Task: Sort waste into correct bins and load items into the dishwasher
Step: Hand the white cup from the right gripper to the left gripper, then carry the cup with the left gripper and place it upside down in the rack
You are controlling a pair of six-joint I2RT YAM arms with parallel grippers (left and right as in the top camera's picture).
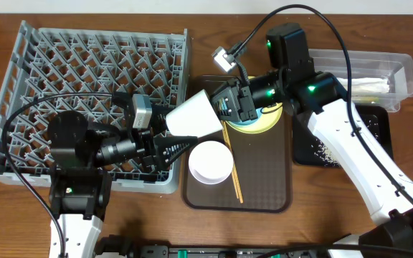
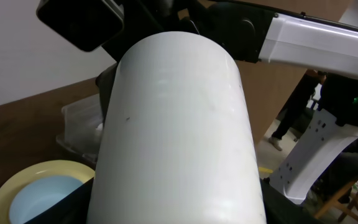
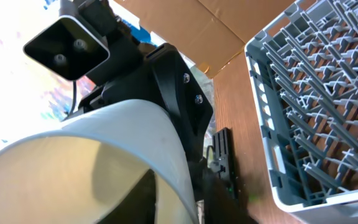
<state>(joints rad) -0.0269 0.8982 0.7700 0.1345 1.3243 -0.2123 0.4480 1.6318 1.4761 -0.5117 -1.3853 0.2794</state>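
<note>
The small white cup hangs on its side over the brown tray's left end, between both grippers. My left gripper is shut round its body, and the cup fills the left wrist view. My right gripper is opening at the rim with one finger inside the cup. The white bowl and two chopsticks lie on the tray. The light blue bowl sits on the yellow plate. The grey dish rack is at the left.
The brown serving tray lies in the middle. The clear tub at the back right holds the napkin. The black tray in front of it holds rice scraps. The rack's corner is close to the cup.
</note>
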